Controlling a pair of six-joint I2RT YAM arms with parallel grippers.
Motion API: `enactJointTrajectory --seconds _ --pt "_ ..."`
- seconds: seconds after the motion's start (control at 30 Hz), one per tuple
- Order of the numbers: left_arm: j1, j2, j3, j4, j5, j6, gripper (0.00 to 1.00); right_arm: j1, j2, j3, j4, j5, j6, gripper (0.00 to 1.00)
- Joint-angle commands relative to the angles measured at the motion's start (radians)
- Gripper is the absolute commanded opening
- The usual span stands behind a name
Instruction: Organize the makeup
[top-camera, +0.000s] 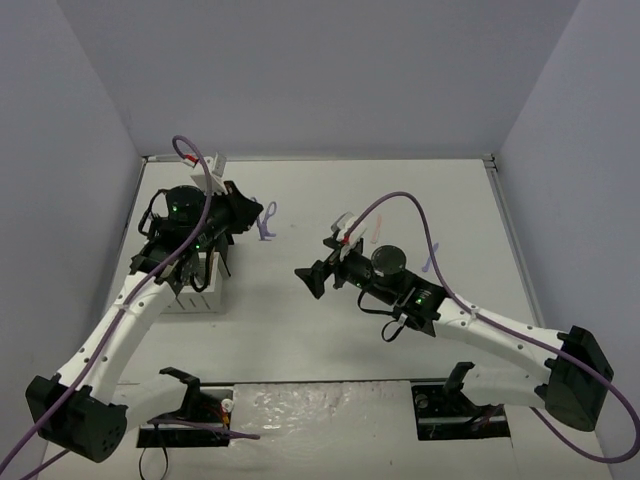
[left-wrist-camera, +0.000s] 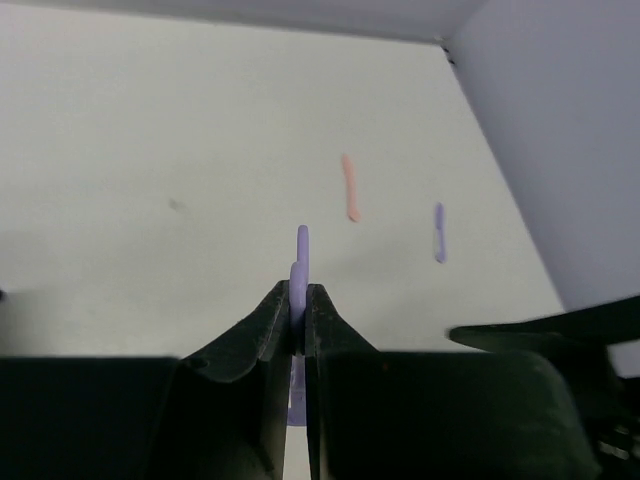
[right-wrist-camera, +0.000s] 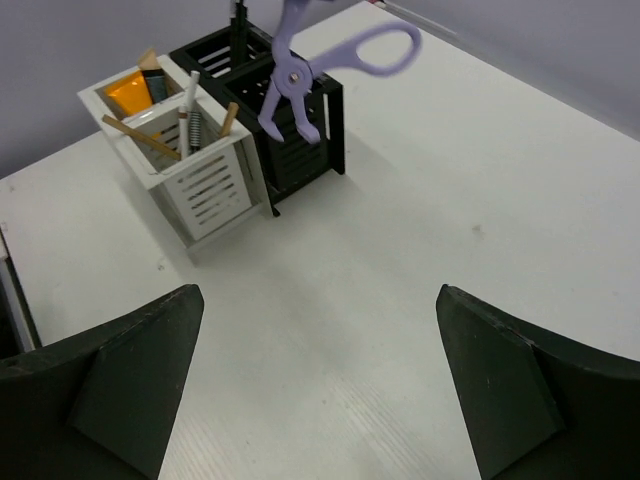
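Lilac plastic scissor-like tool (right-wrist-camera: 292, 78) held aloft near the black-and-white slotted organizer box (right-wrist-camera: 215, 185); clamped edge-on in the left gripper (left-wrist-camera: 299, 300); judged light, stiff, smooth, liable to pivot; best gripped near the hinge; right gripper (right-wrist-camera: 317, 300) spread wide, empty.
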Motion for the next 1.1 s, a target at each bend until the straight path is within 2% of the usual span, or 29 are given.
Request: enactJointTrajectory --seconds 0.0,0.13,0.23,0.4,0.57,0.83,1.07 --pt "0.015 -0.070 -0.094 0.314 -0.266 0.273 0.00 -0.037 -0.111 -0.038 -0.024 0.135 0.003 1.00" --pt "0.100 -0.063 -0.214 0.522 -0.294 0.277 0.00 -0.086 -0.182 -0.101 -0.036 0.126 0.040 1.00" --pt "0.181 -0.022 -0.258 0.610 -0.324 0.231 0.00 -0.109 -0.229 -0.131 -0.050 0.125 0.058 1.00" --pt "0.288 0.051 -0.287 0.730 -0.256 0.211 0.00 -0.124 -0.280 -0.160 -0.074 0.125 0.062 1.00" --pt "0.323 0.096 -0.326 0.768 -0.200 0.245 0.00 -0.134 -0.311 -0.183 -0.080 0.125 0.064 1.00" --pt "0.353 0.122 -0.393 0.830 -0.224 0.272 0.00 -0.139 -0.326 -0.189 -0.085 0.125 0.059 1.00" --pt "0.353 0.108 -0.411 0.800 -0.242 0.273 0.00 -0.143 -0.347 -0.193 -0.096 0.134 0.058 1.00"
